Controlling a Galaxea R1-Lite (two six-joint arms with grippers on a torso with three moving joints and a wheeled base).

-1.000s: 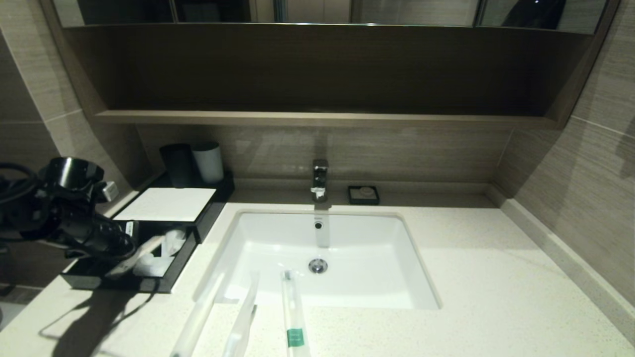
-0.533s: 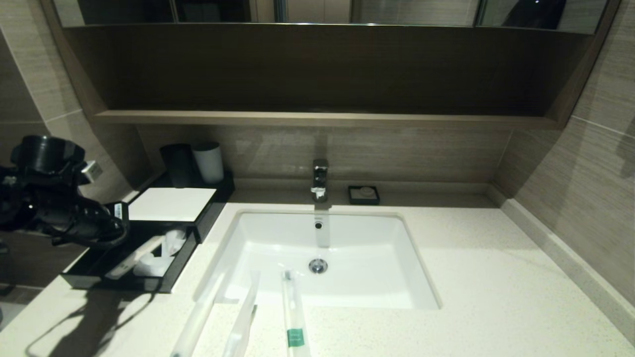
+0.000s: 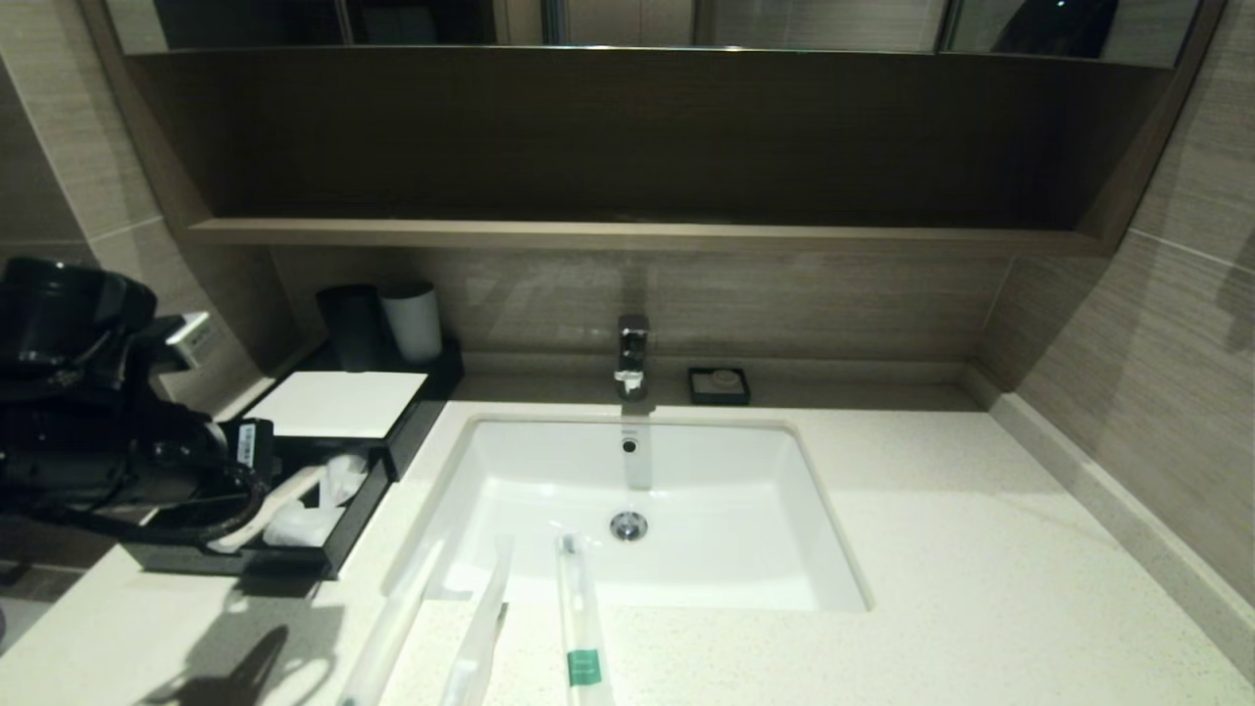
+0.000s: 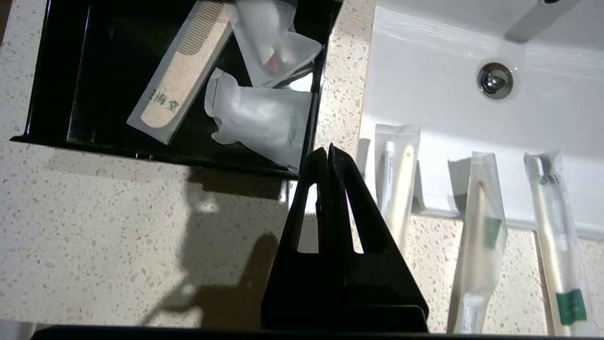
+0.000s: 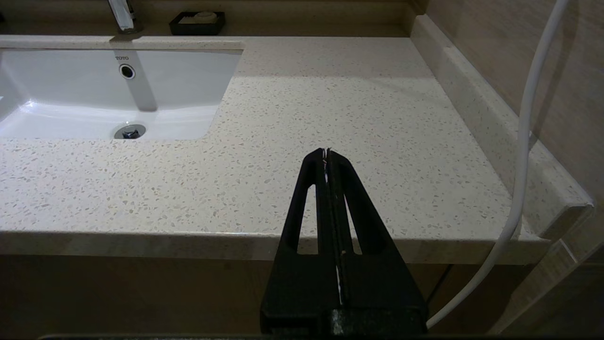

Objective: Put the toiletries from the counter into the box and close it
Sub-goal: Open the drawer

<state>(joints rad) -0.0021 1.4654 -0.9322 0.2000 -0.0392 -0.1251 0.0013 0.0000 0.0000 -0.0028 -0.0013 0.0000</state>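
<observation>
Left gripper point(image 4: 327, 152): jaws pressed together, holding nothing, above the counter point(image 3: 980, 588) by the drawer's front corner
Right gripper point(image 5: 326, 153): closed, empty, parked off the counter's front edge
Box point(image 3: 338, 402): left of the sink point(image 3: 745, 510), drawer point(image 4: 56, 94) pulled out, comb and sachets inside
Toiletries point(image 4: 479, 245): three wrapped sticks side by side on the front sink rim, tips overhanging the basin
Open room: bare stone right of the sink
Cut off: sticks' near ends leave the head view
</observation>
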